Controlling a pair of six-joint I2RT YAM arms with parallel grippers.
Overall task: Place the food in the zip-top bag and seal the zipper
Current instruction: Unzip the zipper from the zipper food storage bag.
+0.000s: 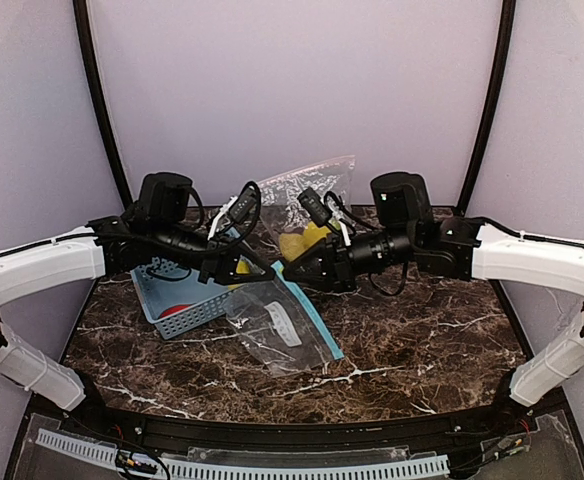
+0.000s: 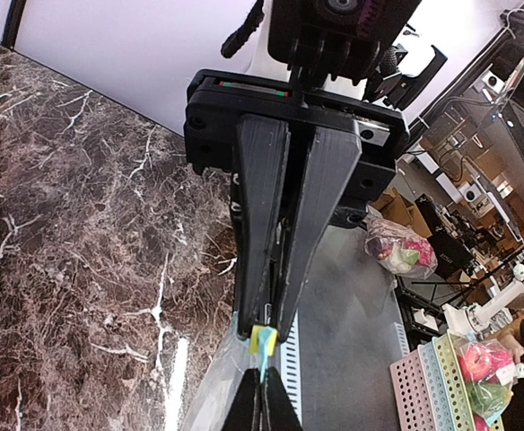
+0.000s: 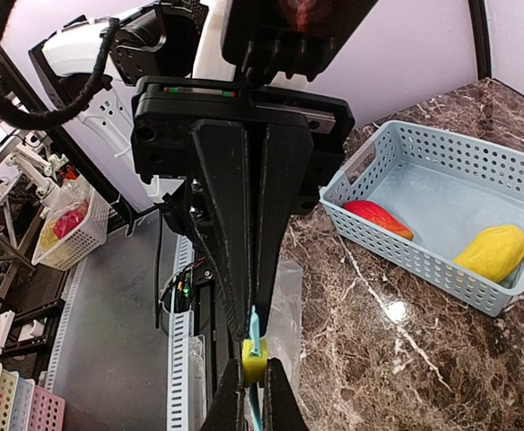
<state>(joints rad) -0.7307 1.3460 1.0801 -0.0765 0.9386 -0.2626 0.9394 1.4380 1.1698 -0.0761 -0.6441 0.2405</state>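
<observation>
The clear zip-top bag hangs from both grippers down to the table, its blue zipper strip slanting down from their tips. My left gripper is shut on the blue strip. My right gripper faces it tip to tip, shut on the yellow slider. Of the food, a red piece and a yellow piece lie in the light-blue basket. More yellow food shows behind the grippers, against crinkled clear plastic.
The basket stands at the left of the marble table, right beside the held bag. The crinkled plastic rises at the back middle. Both arms reach in from the sides and meet at the centre.
</observation>
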